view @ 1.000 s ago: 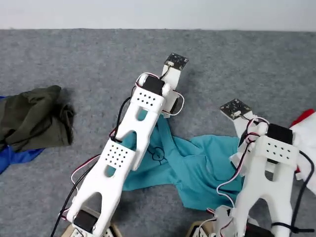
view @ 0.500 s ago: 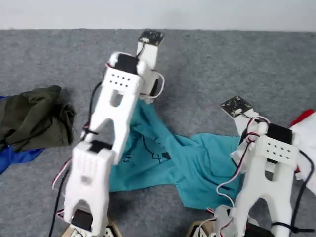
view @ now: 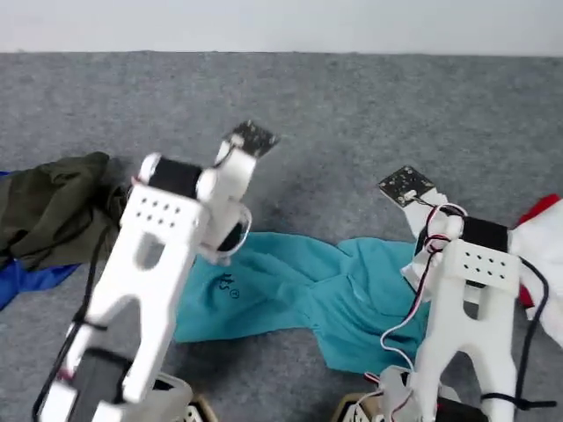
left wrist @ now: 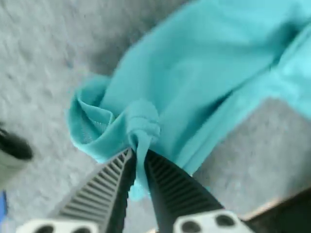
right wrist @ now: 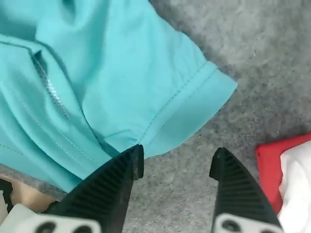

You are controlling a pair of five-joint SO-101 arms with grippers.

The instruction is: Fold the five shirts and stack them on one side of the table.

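1. Your left end effector (left wrist: 138,165) is clamped narrow on a bunched fold of the teal shirt (view: 299,294). The cloth is pinched between its ribbed fingers (left wrist: 170,182).
2. Your right end effector (right wrist: 177,165) stands wide, holding nothing. It hangs just over the teal shirt's sleeve hem (right wrist: 194,102), with bare worktop (view: 396,114) between the fingers.
3. The teal shirt lies crumpled mid-worktop towards the near edge, between the two arms. It is neither flat nor folded.
4. An olive shirt (view: 62,207) sits bunched at the left edge, over a blue shirt (view: 22,281). Both are rumpled.
5. A red shirt (view: 544,209) and a white shirt (view: 545,255) sit at the right edge, partly out of frame. You cannot tell their fold state.
6. Progress, as a judgement: early. No shirt reads as folded and no neat stack is seen. The teal shirt is in hand, at the spreading step.
7. Left to do: flatten and fold the teal shirt, do the same for the other four, then stack all five on one side.
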